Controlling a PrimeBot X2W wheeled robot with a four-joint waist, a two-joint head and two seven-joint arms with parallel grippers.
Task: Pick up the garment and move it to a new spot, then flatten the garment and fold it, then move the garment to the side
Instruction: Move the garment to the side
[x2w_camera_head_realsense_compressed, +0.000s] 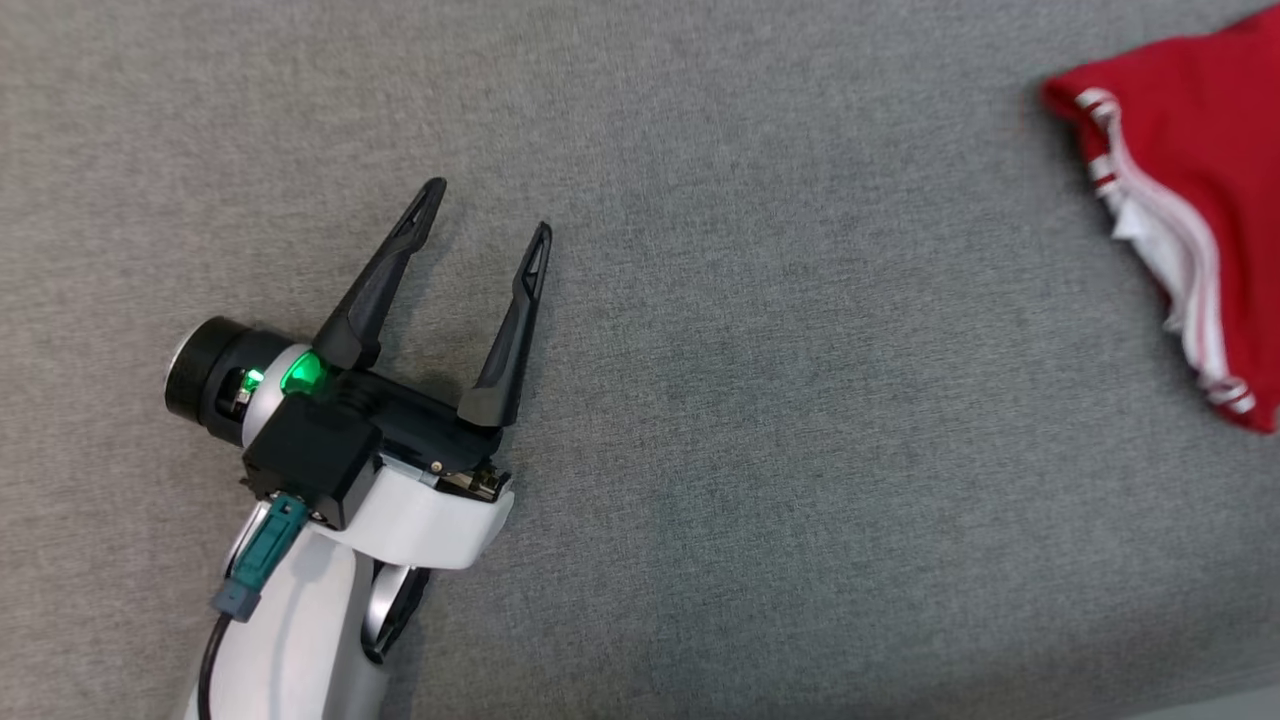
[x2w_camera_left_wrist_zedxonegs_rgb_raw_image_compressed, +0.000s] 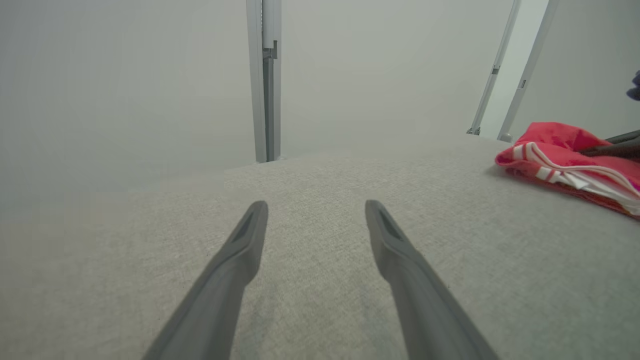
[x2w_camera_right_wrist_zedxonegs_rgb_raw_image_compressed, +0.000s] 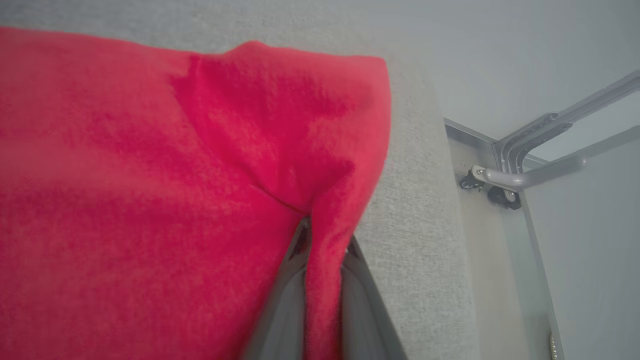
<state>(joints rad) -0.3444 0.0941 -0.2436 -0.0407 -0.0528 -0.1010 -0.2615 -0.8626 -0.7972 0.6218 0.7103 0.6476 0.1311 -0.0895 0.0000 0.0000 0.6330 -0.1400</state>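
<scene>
The garment (x2w_camera_head_realsense_compressed: 1200, 150) is red with white stripes along its hem and lies bunched at the right edge of the grey surface in the head view. My left gripper (x2w_camera_head_realsense_compressed: 488, 210) rests low over the bare grey surface at the left, open, nothing between its fingers, well apart from the garment. From the left wrist, the garment (x2w_camera_left_wrist_zedxonegs_rgb_raw_image_compressed: 560, 150) sits at the far right, beyond the fingertips (x2w_camera_left_wrist_zedxonegs_rgb_raw_image_compressed: 257, 212). In the right wrist view my right gripper (x2w_camera_right_wrist_zedxonegs_rgb_raw_image_compressed: 325, 240) is shut on a pinched fold of the red garment (x2w_camera_right_wrist_zedxonegs_rgb_raw_image_compressed: 150, 175), which drapes over most of the picture.
The grey fabric-covered surface (x2w_camera_head_realsense_compressed: 750, 450) spreads wide between my left gripper and the garment. Its far edge (x2w_camera_right_wrist_zedxonegs_rgb_raw_image_compressed: 435, 200) runs close beside the held fold, with a metal frame and castors (x2w_camera_right_wrist_zedxonegs_rgb_raw_image_compressed: 500, 190) beyond. Pale walls and a vertical metal post (x2w_camera_left_wrist_zedxonegs_rgb_raw_image_compressed: 265, 80) stand behind the surface.
</scene>
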